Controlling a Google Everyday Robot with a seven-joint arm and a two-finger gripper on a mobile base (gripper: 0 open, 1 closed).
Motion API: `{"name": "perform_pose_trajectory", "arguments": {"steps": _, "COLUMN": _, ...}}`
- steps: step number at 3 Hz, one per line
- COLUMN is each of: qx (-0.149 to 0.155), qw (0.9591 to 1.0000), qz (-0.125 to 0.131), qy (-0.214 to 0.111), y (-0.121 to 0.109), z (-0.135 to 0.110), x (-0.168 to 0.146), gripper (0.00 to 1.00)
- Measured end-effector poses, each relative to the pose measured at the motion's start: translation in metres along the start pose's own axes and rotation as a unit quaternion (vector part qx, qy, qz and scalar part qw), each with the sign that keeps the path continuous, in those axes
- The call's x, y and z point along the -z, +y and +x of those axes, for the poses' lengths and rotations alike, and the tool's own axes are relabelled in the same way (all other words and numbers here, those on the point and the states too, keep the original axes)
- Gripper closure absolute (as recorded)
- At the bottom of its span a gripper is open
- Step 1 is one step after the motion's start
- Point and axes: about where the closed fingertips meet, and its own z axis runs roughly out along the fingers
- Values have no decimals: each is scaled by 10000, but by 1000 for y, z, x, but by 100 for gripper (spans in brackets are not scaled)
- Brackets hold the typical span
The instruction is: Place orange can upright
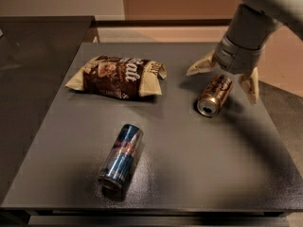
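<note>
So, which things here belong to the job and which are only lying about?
For the job: orange can, lying on its side; claw, open, over the can's far end.
Just lying about: blue can, on its side; snack bag.

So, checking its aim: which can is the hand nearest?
The orange can, lying on its side at the right; the open hand hangs over its far end. The blue-and-silver can lies well away, front left.
</note>
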Motion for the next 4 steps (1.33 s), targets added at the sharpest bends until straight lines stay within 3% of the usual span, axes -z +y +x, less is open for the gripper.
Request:
{"name": "perform_pose_trajectory", "arguments": {"steps": 1, "qx": 199, "qw": 9995, "qz": -257, "qy": -29, "y": 4, "z": -3, "x": -12, "gripper": 0}}
{"name": "perform_pose_trajectory", "arguments": {"steps": 2, "qx": 259, "qw": 9988, "qz": -397, "qy": -95, "y": 7, "z": -9, "x": -21, "gripper": 16}}
{"name": "perform_pose_trajectory", "arguments": {"steps": 4, "qx": 18, "qw": 9989, "qz": -426, "qy": -193, "y": 6, "z": -13, "x": -24, "gripper": 62}}
